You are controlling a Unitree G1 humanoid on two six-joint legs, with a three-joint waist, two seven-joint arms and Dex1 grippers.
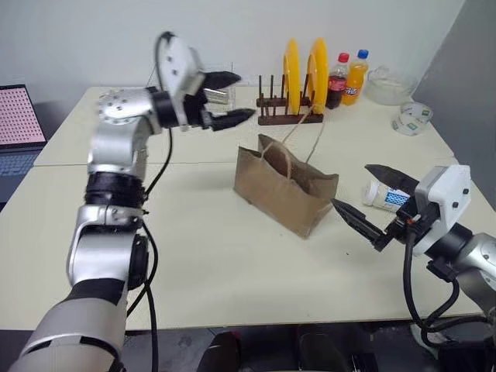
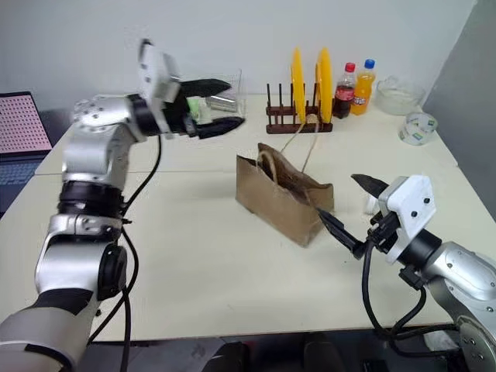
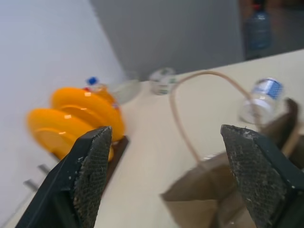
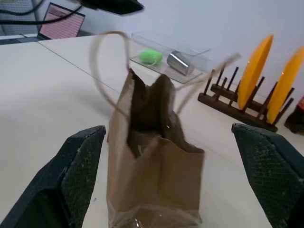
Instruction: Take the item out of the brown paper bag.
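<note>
Bottle (image 1: 385,195) lies on its side just behind the gaping, empty right claw (image 1: 363,200), beside the bag (image 1: 285,190). Left claw (image 1: 225,98), also open and empty, hangs well apart

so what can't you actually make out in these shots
- Inside of the brown paper bag: the right wrist view looks into a dark mouth, so anything left in it stays hidden.
- Small white plastic bottle: it lies on the table beyond the bag, partly behind the right gripper; its label print is too small to read.
- Clear box: a green thing and a metal one inside, too blurred to identify.
</note>
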